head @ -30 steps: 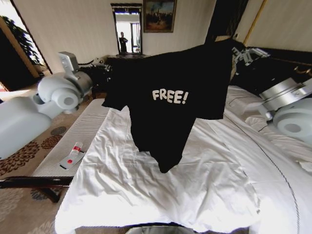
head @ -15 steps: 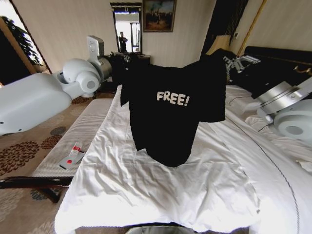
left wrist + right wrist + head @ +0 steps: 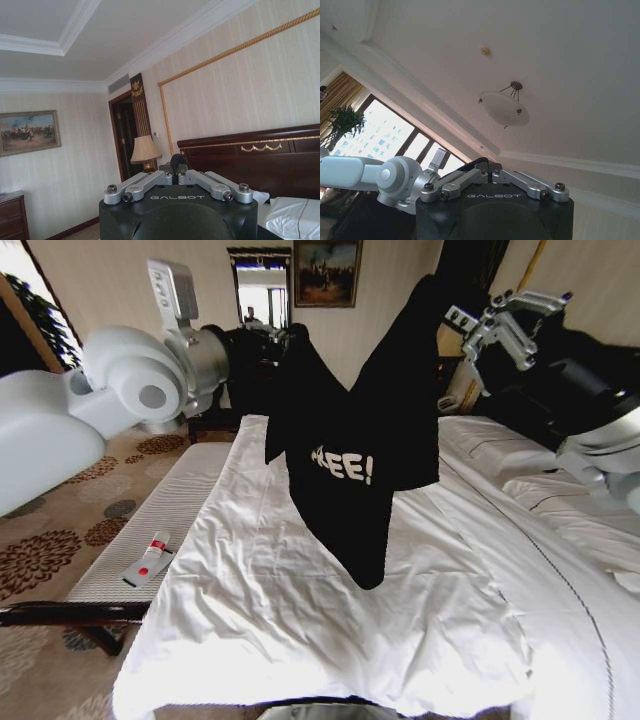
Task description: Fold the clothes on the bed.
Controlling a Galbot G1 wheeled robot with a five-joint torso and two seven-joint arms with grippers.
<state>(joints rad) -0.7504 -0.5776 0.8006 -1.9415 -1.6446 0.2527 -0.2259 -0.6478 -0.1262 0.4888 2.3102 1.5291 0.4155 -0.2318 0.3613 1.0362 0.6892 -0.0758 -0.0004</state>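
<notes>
1. I hold the black T-shirt (image 3: 355,455) in the air above the bed (image 3: 330,625); it hangs in the upper middle of the head view, clear of the sheets.
2. My left gripper (image 3: 290,340) sits at the upper left of the shirt, near the mirror on the far wall. In the left wrist view the left gripper (image 3: 176,170) has its fingers drawn together around a pinch of dark cloth.
3. My right gripper (image 3: 452,312) is in the upper right of the head view, raised higher than the left, at the shirt's topmost corner. In the right wrist view the right gripper (image 3: 487,164) is likewise clamped together with a dark bit of fabric between the tips.
4. The shirt sags between the two held corners in a deep V and narrows to a point at its lowest end, over the middle of the bed.
5. The white lettering shows on the chest, its first letters creased out of sight.
6. The bed fills the lower half of the head view, its white duvet wrinkled.
7. A white-cushioned bench (image 3: 165,515) stands along the bed's left side, with a small white-and-red tube (image 3: 147,560) lying on it.
</notes>
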